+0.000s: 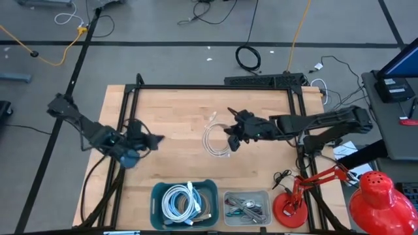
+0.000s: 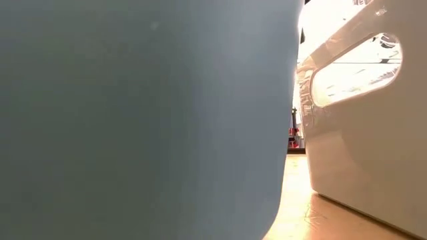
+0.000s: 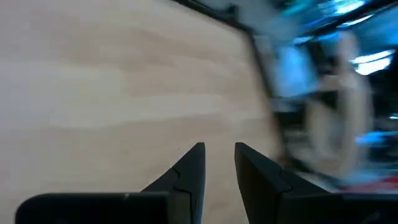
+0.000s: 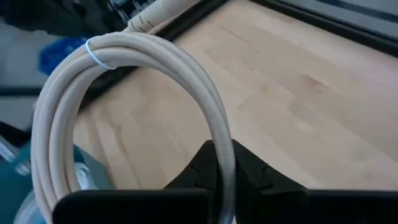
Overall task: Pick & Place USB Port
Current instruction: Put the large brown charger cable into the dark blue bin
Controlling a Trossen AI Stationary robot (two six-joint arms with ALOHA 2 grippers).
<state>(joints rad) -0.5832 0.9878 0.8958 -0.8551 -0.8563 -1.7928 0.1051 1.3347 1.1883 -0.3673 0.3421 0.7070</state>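
Observation:
A cream-white cable (image 1: 215,140), wound into a coil and bound with a thin tie (image 4: 93,53), is at the table's middle. My right gripper (image 1: 230,138) is shut on it and reaches in from the right. In the right wrist view the coil (image 4: 124,56) loops out ahead of that gripper (image 4: 222,177). My left gripper (image 1: 155,139) stands over the table's left part. It is open (image 3: 219,155), with only bare wood showing between its fingers. I cannot make out a USB port as such. My right gripper pinches one side of the coil's bundled strands (image 4: 222,158) between its two fingers. The fingers slant down from the table's right side and lie across the strands. The loop stands out ahead of the fingers, and the wooden table shows through it. It looks lifted clear.
A teal bin (image 1: 155,199) holding coiled cables and a clear bin (image 1: 226,196) of small parts stand at the near edge and fill the low view. A red desk lamp (image 1: 290,209) stands at the near right. A black frame (image 1: 209,87) borders the table.

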